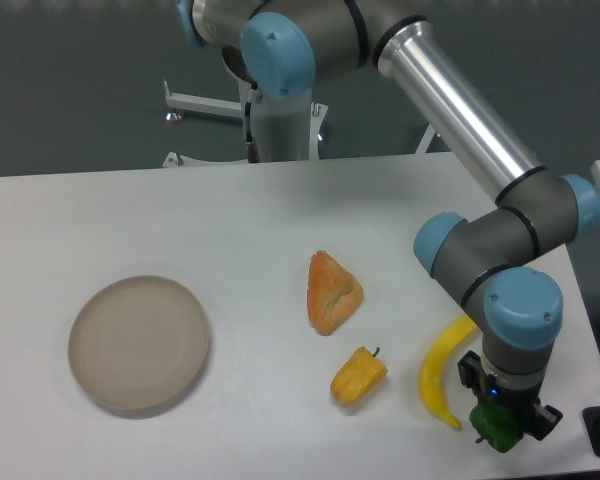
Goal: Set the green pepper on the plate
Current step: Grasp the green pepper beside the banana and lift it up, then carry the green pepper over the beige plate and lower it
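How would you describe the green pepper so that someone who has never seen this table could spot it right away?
Follow the robot arm down to its pincer at the near right corner of the white table. The green pepper sits between the fingers there, just right of the curved yellow banana. It is the only green thing; the other pepper, farther left, is yellow-orange.

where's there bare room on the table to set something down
Free: the wide stretch between the plate and the orange wedge, plus the whole back strip. Crowded: front right, where yellow pepper, banana and the gripper on the green pepper cluster.
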Controlling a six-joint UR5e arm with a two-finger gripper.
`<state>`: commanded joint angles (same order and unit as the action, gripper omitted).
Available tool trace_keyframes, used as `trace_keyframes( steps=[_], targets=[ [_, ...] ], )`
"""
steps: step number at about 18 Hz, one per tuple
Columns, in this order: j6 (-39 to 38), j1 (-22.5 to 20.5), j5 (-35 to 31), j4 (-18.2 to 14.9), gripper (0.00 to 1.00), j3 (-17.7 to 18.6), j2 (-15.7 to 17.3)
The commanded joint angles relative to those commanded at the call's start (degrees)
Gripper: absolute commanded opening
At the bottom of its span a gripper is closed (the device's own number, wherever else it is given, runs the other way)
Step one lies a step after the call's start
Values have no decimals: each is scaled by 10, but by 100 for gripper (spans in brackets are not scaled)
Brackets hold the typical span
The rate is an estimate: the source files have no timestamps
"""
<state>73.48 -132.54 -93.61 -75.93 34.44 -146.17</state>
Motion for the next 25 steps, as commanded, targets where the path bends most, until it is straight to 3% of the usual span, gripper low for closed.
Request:
trace_keyframes(
  steps=[6, 13, 17, 20, 22, 25],
  targets=[
    [-63, 36, 83, -63, 42, 51, 76],
    [-240, 125, 144, -63, 42, 119, 139],
    [-307, 177, 149, -59, 42, 188, 173],
    [-373, 221, 145, -59, 42, 219, 181],
    [-389, 239, 144, -41, 42, 248, 187],
    [-419, 265, 133, 25, 42, 301, 192]
  ],
)
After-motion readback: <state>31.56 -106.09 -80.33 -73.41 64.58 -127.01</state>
